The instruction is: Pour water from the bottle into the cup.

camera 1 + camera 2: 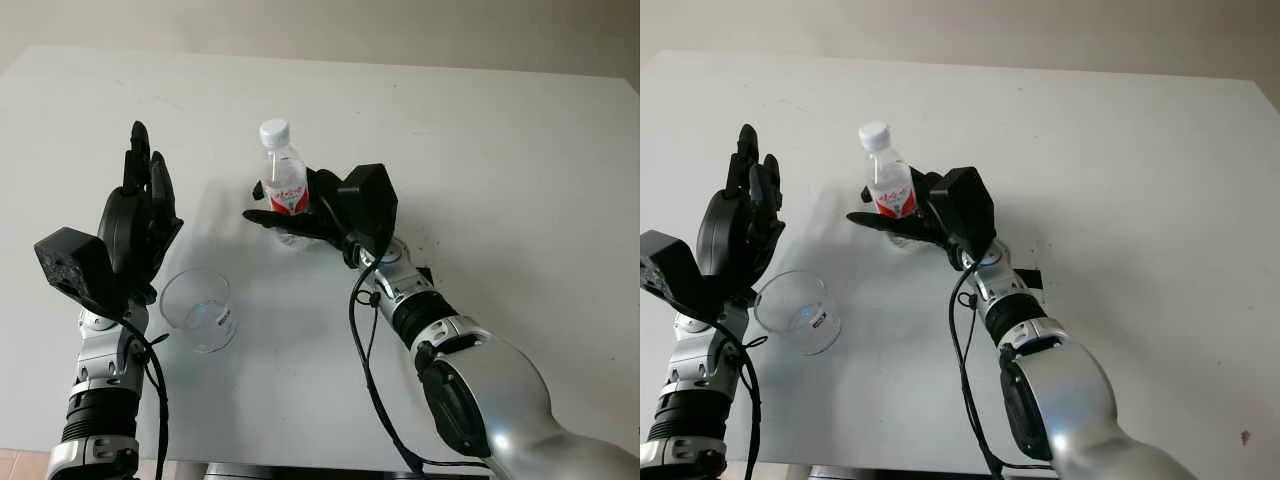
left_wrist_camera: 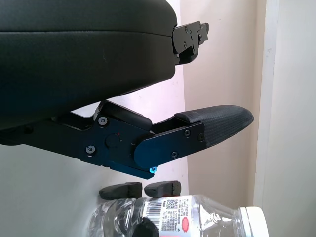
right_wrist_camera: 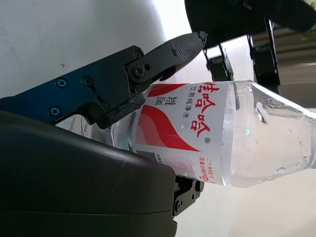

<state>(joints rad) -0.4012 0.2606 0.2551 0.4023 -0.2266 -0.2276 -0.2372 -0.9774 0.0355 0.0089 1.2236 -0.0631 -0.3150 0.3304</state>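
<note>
Right hand grasps the bottle

Clear plastic cup (image 1: 200, 310) sits on the white worktop (image 1: 500, 160) just beside the raised, open left hand (image 1: 138, 225); the right hand (image 1: 320, 215) clasps the upright white-capped clear water bottle (image 1: 283, 180) behind it

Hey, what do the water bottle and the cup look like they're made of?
Water bottle: likely thin clear plastic, glossy, with a white cap and a printed red-and-white label; the right hand grips it. Cup: transparent and shiny, glass or hard plastic, can't tell which.
</note>
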